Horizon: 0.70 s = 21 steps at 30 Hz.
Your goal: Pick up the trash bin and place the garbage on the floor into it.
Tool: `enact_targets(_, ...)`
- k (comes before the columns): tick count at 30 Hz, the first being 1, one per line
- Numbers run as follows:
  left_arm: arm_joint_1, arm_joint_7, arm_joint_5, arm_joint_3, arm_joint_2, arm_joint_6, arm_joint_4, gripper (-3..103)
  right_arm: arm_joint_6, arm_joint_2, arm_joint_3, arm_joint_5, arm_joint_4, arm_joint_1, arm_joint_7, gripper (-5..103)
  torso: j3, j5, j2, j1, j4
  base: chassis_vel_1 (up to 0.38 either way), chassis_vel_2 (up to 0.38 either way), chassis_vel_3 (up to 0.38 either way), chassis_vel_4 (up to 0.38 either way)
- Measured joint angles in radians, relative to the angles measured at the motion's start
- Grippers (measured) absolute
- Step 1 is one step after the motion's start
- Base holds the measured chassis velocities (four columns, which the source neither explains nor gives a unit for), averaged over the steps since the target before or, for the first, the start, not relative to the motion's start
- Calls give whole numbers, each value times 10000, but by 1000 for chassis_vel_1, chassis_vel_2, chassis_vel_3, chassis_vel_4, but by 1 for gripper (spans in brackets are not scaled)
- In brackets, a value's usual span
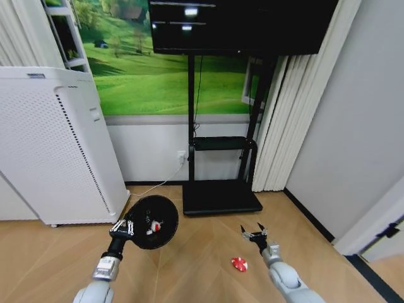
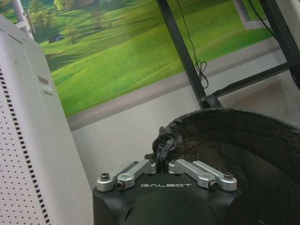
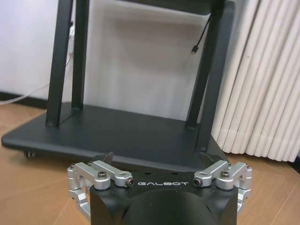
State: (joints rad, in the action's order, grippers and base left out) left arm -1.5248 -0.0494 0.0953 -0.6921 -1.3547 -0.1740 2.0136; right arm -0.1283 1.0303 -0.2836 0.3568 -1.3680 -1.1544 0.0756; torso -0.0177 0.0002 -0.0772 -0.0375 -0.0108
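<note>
The left arm reaches forward and down at the left of the head view. Its left gripper (image 1: 122,228) is pinched tight on the rim of the bin (image 1: 161,218). In the left wrist view the gripper (image 2: 161,164) bites a crumpled bit of black liner at the rim of the bin (image 2: 225,140), with its fingers (image 2: 133,171) drawn close together. The bin is black and round. It is tipped so that its mouth faces the head camera. It sits just beside the big white box (image 1: 50,145) on the left.

Inside the bin lies a small red and white thing (image 1: 153,226). I cannot tell just what it is.

The right arm reaches forward low at the right. The right gripper (image 1: 254,232) hangs over the wood floor (image 1: 202,265) with its fingers spread wide apart and nothing between them. In the right wrist view the gripper (image 3: 159,161) points at the black stand (image 3: 117,136), and its fingers (image 3: 105,171) sit far out to each side.

A flat red piece (image 1: 238,264) lies on the floor. It is near the right gripper, a bit closer to the robot, and not touching it. It is well apart from the bin.

The black stand (image 1: 221,196) is behind both grippers, by the wall, with a dark screen (image 1: 240,25) above it.
</note>
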Motion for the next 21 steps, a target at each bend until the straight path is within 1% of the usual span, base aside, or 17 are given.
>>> enact_targets(1,-6,9,1,-1,3,0,-9,6,157,-114,142,-35,17,3,99,100,1,3,0,0,-1,59,30,5,-18)
enact_targets(2,-6,9,1,-1,3,0,-9,6,157,-114,142,-35,17,3,99,100,1,3,0,0,-1,59,30,5,-18)
enact_targets(4,-6,15,0,-31,14,-12,-61,6,672,-403,424,-105,20,-59,186,100,1,-10,-1,0,1,74,65,-61,-30)
enact_targets(6,31,15,-70,-175,29,-25,-172,6,901,-644,822,-167,181,-193,206,100,0,-3,0,0,-5,90,87,-69,-52)
enact_targets(7,31,15,-70,-175,29,-25,-172,6,901,-644,822,-167,181,-193,206,100,0,-3,0,0,-5,91,87,-81,-62)
enact_targets(11,107,21,-190,-364,251,-63,-323,6,909,-918,1447,4,504,-433,216,100,0,-2,0,0,-8,20,17,-40,-21)
enact_targets(14,177,18,-285,-415,358,-65,-364,6,951,-1037,1698,108,546,-617,189,100,1,-1,0,0,-8,0,0,0,0)
enact_targets(21,414,16,-413,-396,435,-60,-633,6,1084,-1256,2149,-7,527,-1017,128,100,1,-3,0,0,-9,0,0,0,0)
